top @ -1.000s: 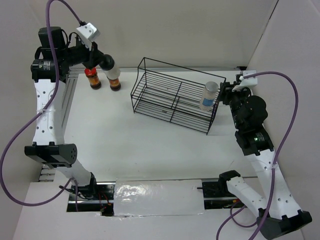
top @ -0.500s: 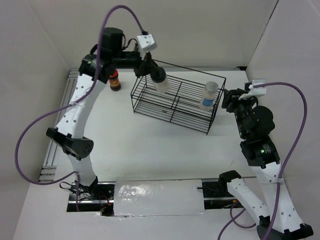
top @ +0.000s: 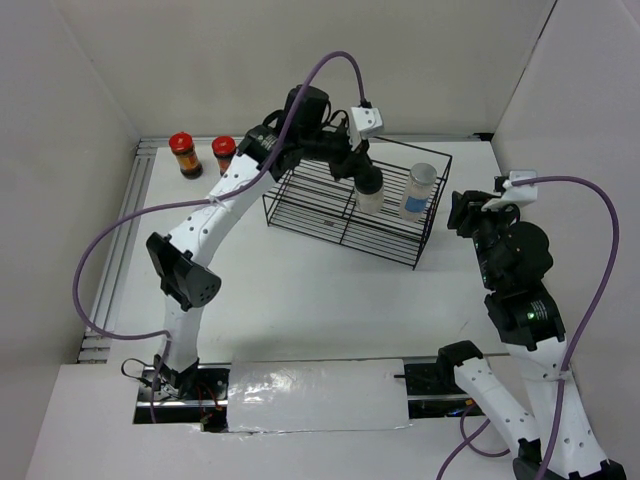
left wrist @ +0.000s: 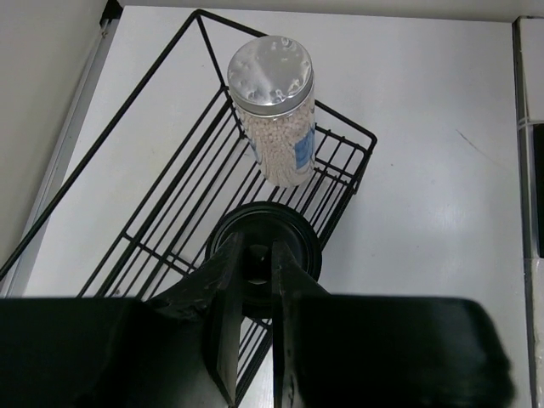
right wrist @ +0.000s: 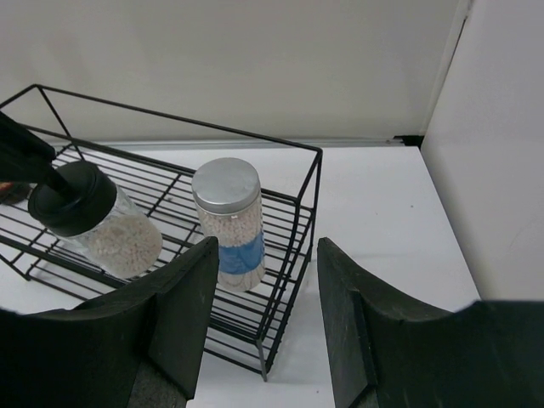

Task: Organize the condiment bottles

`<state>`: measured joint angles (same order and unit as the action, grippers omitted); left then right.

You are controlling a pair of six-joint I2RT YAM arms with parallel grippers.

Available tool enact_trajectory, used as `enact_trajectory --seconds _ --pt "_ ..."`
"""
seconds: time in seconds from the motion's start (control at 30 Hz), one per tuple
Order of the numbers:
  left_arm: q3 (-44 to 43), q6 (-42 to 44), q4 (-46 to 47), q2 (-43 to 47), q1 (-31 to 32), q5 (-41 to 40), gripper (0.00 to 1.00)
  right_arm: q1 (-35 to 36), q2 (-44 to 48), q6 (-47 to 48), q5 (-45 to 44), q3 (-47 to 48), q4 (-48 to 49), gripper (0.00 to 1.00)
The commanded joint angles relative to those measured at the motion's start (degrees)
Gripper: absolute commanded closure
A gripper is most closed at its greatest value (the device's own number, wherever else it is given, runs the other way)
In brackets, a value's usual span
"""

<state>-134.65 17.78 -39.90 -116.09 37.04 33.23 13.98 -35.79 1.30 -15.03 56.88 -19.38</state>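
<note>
Condiment bottles (top: 370,200) look rigid, light and smooth, best held by the cap, we judge: our left gripper (left wrist: 257,255) pinches the black-capped bottle (right wrist: 110,236) so, inside the right compartment of the wire rack (top: 310,205), beside the standing pale-capped bottle (right wrist: 228,223). Two red-lidded jars (top: 183,153) sit at the far-left corner of the table (top: 300,300); our right gripper (right wrist: 266,263) gapes empty

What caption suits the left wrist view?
Left gripper shut on the black-capped bottle in the wire rack, beside the silver-lidded bottle.
</note>
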Motion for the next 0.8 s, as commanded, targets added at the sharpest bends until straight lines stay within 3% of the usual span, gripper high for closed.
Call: enact_trajectory --seconds 0.0,0.6,0.73,0.77 --pt "-1.94 0.06 8.34 -0.18 0.66 -0.97 1.0 -0.35 0.63 0.19 -1.41 1.12 -1.98 0.43" --pt "1.85 1.03 12.13 -5.19 2.78 -4.49 1.0 -0.35 0.72 0.72 -1.94 0.34 -2.77 0.42" --pt "4.13 1.47 13.79 -5.2 3.04 -5.98 0.88 -0.35 0.9 0.98 -2.11 -0.19 -2.51 0.41" --pt "4.74 1.64 14.23 -5.46 3.04 -6.77 0.76 -0.35 0.72 1.07 -2.11 -0.28 -2.42 0.41"
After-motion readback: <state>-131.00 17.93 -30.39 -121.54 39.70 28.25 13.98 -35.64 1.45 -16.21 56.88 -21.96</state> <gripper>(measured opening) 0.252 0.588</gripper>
